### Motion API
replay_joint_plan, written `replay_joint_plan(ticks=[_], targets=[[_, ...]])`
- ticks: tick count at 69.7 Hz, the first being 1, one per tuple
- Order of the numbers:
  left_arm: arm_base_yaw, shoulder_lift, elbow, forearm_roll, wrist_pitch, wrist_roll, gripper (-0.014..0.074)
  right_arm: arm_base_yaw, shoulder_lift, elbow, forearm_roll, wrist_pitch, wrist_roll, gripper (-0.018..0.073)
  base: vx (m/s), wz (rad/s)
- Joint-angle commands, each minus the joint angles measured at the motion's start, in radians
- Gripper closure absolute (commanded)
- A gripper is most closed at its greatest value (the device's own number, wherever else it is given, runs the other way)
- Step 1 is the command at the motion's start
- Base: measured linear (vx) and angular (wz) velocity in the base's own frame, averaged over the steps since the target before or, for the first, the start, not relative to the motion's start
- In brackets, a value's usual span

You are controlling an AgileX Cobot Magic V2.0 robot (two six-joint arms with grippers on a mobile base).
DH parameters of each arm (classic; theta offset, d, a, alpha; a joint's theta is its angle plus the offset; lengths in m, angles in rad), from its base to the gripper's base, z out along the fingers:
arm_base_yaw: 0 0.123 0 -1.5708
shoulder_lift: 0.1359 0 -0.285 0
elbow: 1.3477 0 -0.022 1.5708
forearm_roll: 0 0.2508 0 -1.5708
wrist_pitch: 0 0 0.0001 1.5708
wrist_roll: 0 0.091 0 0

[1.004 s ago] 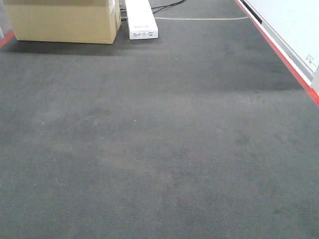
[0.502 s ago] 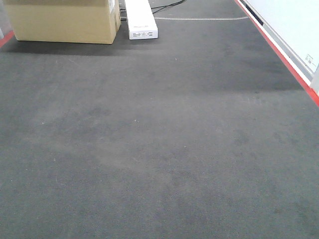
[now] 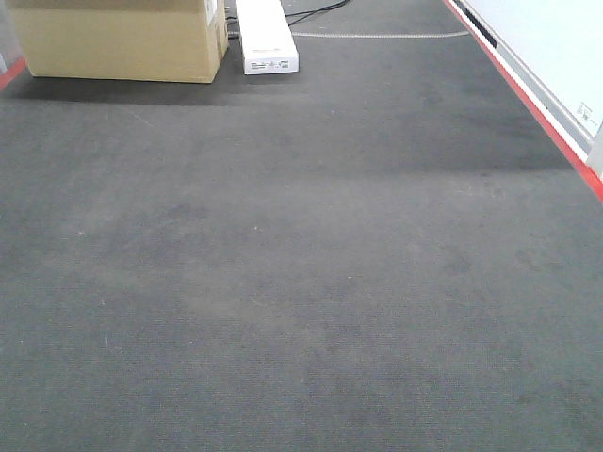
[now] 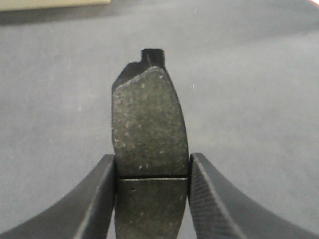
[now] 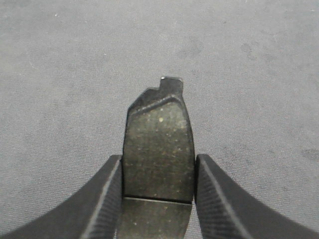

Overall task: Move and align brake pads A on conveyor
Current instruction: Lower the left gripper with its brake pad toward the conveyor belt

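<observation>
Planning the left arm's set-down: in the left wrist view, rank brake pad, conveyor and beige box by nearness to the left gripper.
1. brake pad, clamped in the left gripper.
2. conveyor, beneath and around the pad.
3. beige box, far off at the top-left edge.

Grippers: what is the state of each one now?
Left gripper: shut on a brake pad.
Right gripper: shut on a second brake pad.

My left pincer clamps a dark speckled brake pad, my right pincer a second brake pad, both over the grey conveyor
</observation>
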Motion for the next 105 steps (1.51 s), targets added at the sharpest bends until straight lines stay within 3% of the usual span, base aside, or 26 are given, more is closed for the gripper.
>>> replay_joint_plan(ticks=[1,11,32,41,49,58,74,85,105], targets=[[-0.003,0.028,-0.029,0.019,-0.103,-0.053,0.0603,-0.001,0.005,-0.029,0.009,-0.076,-0.008,0.0563,0.00,0.00],[-0.003,0.171,-0.030,0.092,-0.092,-0.157,0.0603,-0.001,0.005,-0.029,0.009,-0.076,-0.008,0.0563,0.00,0.00],[-0.002,0.619,-0.140,0.124,-0.089,-0.161,0.0603,-0.001,0.005,-0.029,0.009,-0.073,-0.008,0.0563,0.00,0.00],[0.029,0.812,-0.239,0.113,-0.066,-0.160,0.0603,-0.001,0.005,-0.029,0.009,-0.072,-0.008,0.0563,0.00,0.00],[0.071,0.962,-0.340,0.110,0.006,-0.131,0.0603,-0.001,0.005,-0.029,0.009,-0.072,-0.008,0.0563,0.00,0.00],[0.123,1.085,-0.438,0.079,0.092,-0.015,0.0603,-0.001,0.005,-0.029,0.009,-0.072,-0.008,0.0563,0.00,0.00],[0.253,1.155,-0.464,-0.044,0.095,0.030,0.0603,-0.001,0.005,-0.029,0.009,-0.072,-0.008,0.0563,0.00,0.00],[0.334,1.156,-0.463,-0.079,0.096,0.055,0.0603,-0.001,0.005,-0.029,0.009,-0.072,-0.008,0.0563,0.00,0.00],[0.366,1.189,-0.463,-0.092,0.046,0.084,0.0603,-0.001,0.005,-0.029,0.009,-0.073,-0.008,0.0563,0.00,0.00]])
